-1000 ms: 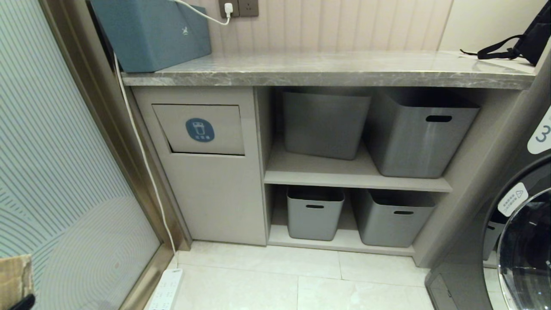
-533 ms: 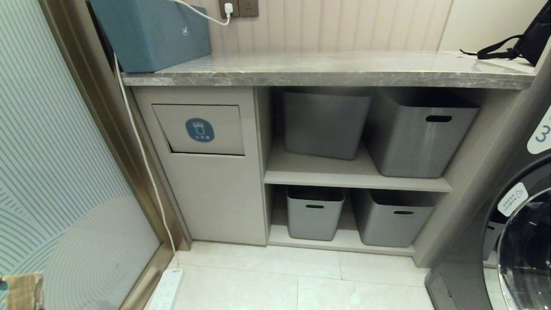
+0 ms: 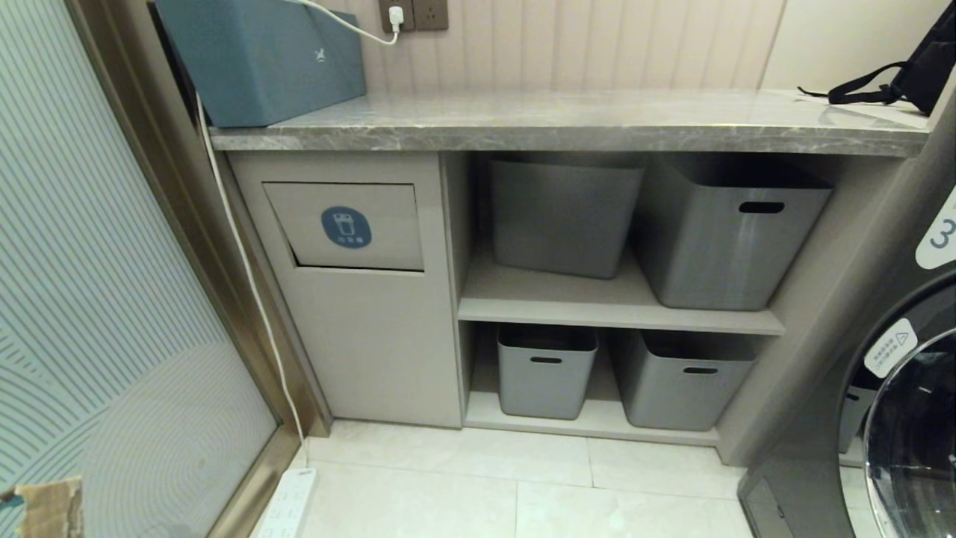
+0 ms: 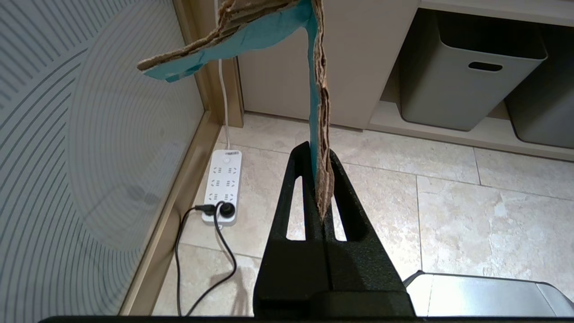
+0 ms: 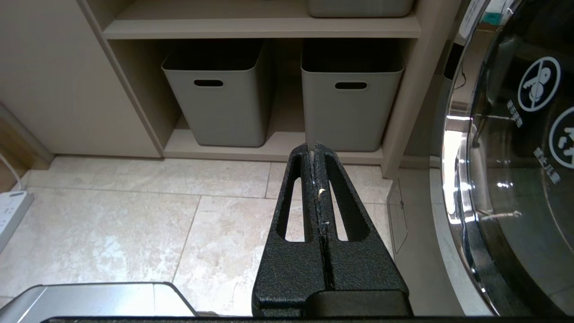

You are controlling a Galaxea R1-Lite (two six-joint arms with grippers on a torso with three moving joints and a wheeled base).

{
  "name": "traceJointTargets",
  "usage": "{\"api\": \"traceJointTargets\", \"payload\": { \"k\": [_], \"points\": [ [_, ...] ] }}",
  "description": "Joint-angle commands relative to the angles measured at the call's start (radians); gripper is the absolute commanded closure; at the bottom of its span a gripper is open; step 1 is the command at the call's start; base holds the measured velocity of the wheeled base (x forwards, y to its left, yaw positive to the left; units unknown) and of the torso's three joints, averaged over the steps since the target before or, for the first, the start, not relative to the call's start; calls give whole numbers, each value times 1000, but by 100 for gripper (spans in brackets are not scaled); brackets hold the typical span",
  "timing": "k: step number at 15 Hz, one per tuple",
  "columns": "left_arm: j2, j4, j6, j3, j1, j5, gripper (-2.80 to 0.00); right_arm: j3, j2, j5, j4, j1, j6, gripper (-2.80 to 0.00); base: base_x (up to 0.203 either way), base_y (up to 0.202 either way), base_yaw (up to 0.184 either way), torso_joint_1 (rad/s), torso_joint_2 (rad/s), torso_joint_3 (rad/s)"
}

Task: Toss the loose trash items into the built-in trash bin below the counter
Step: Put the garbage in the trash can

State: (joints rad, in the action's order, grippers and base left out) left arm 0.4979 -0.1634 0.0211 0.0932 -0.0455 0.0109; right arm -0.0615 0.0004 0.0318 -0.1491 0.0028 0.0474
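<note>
We had the left gripper (image 4: 319,179) clamped on a torn scrap of tan corrugated cardboard faced with bright turquoise paper (image 4: 319,112), its black fingers pinched tight on the lower edge of the piece. We judged the scrap to be light and fairly stiff along its flutes, yet floppy where it was creased: the upper part folded over and hung out to one side, away from the beige cabinet panel with the tilting flap and round blue bin sticker (image 3: 346,226). A thin edge grip like ours looked enough for the weight, though we thought the bent flap of cardboard could snag on the rim of the opening. Taking hold nearer the fold would have given more control.

The edges were ragged and layered, brown on one face, turquoise on the other. In the head view only a tan corner of it (image 3: 48,508) showed, low and well to the left of the bin panel, in front of the frosted, patterned glass. The bin flap sat closed below the grey marble-patterned stone counter (image 3: 567,119).

Our right gripper (image 5: 317,150) hung empty, its fingers pressed together, pointing toward the grey plastic storage tubs (image 5: 215,107) to the right of the bin panel.
</note>
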Motion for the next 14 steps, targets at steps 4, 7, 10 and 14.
{"api": "traceJointTargets", "payload": {
  "k": [4,7,10,14],
  "points": [
    [2,-1,-12,-6,1,0,0,0,1,0,-1,0,0,0,176,0,-1,4,1,5],
    [2,-2,-21,-15,1,0,0,0,1,0,-1,0,0,0,190,0,-1,2,2,4],
    [4,-2,-21,-15,3,0,0,0,1,0,-1,0,0,0,193,0,-1,3,1,6],
    [4,-2,-21,-12,6,0,0,0,1,0,-1,0,0,0,191,0,-1,1,2,0]
  ]
}}
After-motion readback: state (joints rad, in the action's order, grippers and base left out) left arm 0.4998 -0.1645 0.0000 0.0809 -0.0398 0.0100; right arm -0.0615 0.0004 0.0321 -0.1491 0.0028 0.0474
